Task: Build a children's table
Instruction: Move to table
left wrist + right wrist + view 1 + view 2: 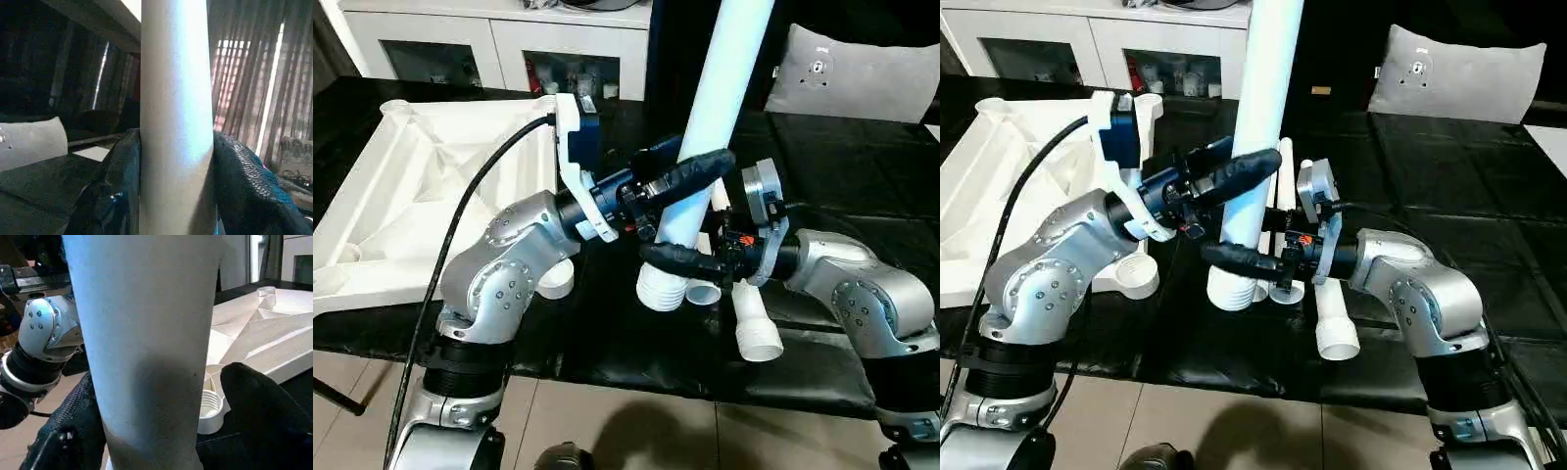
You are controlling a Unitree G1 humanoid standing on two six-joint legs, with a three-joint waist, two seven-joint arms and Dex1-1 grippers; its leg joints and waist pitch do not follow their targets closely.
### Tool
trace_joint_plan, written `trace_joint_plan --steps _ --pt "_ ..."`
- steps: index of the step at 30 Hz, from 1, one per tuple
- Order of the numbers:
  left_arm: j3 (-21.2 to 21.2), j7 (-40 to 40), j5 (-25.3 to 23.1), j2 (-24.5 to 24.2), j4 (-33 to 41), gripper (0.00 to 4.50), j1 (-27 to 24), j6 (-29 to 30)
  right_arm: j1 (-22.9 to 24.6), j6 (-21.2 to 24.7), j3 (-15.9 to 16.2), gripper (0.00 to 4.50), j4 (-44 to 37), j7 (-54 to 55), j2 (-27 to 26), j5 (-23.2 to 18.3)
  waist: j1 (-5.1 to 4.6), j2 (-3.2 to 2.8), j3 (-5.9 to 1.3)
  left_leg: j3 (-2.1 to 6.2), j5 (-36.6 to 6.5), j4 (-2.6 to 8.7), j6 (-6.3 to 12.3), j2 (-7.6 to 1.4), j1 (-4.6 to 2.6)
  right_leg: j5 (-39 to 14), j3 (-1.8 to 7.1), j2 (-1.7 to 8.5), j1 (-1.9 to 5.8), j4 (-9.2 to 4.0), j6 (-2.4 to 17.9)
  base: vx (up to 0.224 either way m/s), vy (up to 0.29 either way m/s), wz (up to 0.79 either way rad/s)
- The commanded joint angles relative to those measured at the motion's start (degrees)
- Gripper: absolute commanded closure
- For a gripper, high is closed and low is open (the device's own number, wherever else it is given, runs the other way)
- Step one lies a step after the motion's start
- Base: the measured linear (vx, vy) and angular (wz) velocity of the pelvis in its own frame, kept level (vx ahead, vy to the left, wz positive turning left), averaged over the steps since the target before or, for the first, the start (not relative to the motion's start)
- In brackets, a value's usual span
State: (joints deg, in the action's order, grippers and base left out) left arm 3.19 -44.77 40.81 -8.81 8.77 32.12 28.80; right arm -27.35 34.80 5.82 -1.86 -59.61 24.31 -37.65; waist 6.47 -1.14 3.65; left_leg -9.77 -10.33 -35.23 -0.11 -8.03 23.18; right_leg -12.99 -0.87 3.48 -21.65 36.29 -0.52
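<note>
A smooth, tapered white tube leg point(720, 93) is held nearly upright over the black table point(862, 186), clamped by the left gripper point(176, 166). Lower down, the right gripper point(161, 421) is set around it, jaws fairly wide. The ribbed white tabletop point(421, 186) lies upside down at the left.

Left gripper point(176, 161) clamped, right gripper point(161, 431) straddling, forearms converging

Chunky silver forearms point(499, 284) with visible screws, black textured fingers point(690, 174), blue-and-white wrist camera mount point(576, 137), black cable point(460, 225).
</note>
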Motion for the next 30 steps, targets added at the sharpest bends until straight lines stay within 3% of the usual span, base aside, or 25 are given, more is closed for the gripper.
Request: trace_joint_plan --steps 1,14,17,28,30 --pt "0.4 -0.3 0.0 0.0 1.6 2.68 0.3 -0.4 -1.4 -0.6 0.1 1.19 0.5 -0.2 0.0 0.6 0.01 1.22 -4.35 1.40 -4.0 3.75 2.80 -4.61 -1.74 -0.8 1.77 4.86 2.04 -3.48 14.7 0.000 0.000 0.00" --pt "1.1 -1.1 -0.8 0.1 1.3 2.68 0.8 -1.2 -1.7 0.9 0.4 2.47 1.9 -0.8 -0.9 0.3 0.01 1.05 -4.34 1.45 -4.8 3.77 2.37 -4.64 -1.80 -1.8 1.77 4.87 1.95 -3.51 14.7 0.000 0.000 0.00" --pt "1.4 -1.6 -1.6 0.0 0.7 2.68 1.2 -1.7 -1.9 1.1 0.4 2.51 2.3 -0.7 -1.0 0.6 -0.01 1.37 -4.32 1.40 -4.8 3.77 2.28 -4.61 -1.74 -1.9 1.79 4.88 1.99 -3.53 14.6 0.000 0.000 0.00" --pt "2.1 -0.7 -1.8 0.4 1.0 2.68 1.4 -0.4 -1.5 -0.3 1.8 2.60 2.5 3.0 -2.2 4.2 -0.17 1.06 -4.30 1.42 -5.6 3.79 1.31 -4.59 -1.84 -2.5 1.84 4.82 1.82 -3.51 14.3 0.000 0.000 0.00" --pt "3.2 -1.5 -1.8 0.1 1.7 2.12 1.2 0.4 -1.3 -0.2 2.1 2.60 2.6 4.3 -2.9 4.6 -0.16 1.01 -4.29 1.46 -5.7 3.82 1.29 -4.58 -1.83 -2.4 1.85 4.79 1.80 -3.48 14.4 0.000 0.000 0.00"
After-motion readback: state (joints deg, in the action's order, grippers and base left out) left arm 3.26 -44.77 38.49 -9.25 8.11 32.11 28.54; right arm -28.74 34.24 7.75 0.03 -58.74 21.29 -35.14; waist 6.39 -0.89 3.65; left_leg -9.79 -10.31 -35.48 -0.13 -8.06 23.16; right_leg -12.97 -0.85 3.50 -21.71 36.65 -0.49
